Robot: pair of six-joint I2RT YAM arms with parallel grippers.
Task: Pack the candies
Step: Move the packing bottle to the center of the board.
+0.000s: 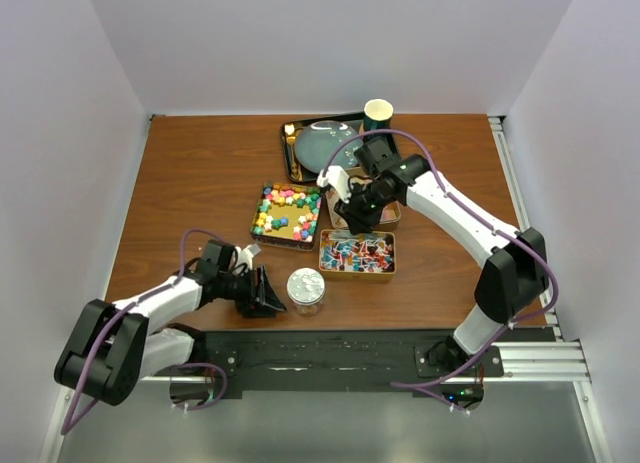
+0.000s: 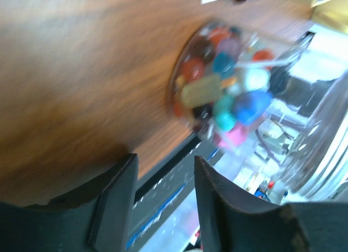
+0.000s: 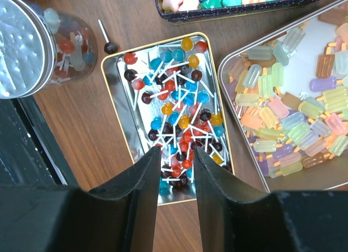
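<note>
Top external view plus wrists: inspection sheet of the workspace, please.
Surface: wooden table, one stray lollipop lying loose beside the jar.
Job's things: star candies, lollipops and popsicle gummies sorted by kind; mixed candies in the lidded jar.
Clutter: black tray holding a grey disc; green cup.
Hands: left hand open, empty, by the jar; right hand open, empty, over the lollipops.
Cables: purple cables along both arms.
Surroundings: white walls on three sides.
</note>
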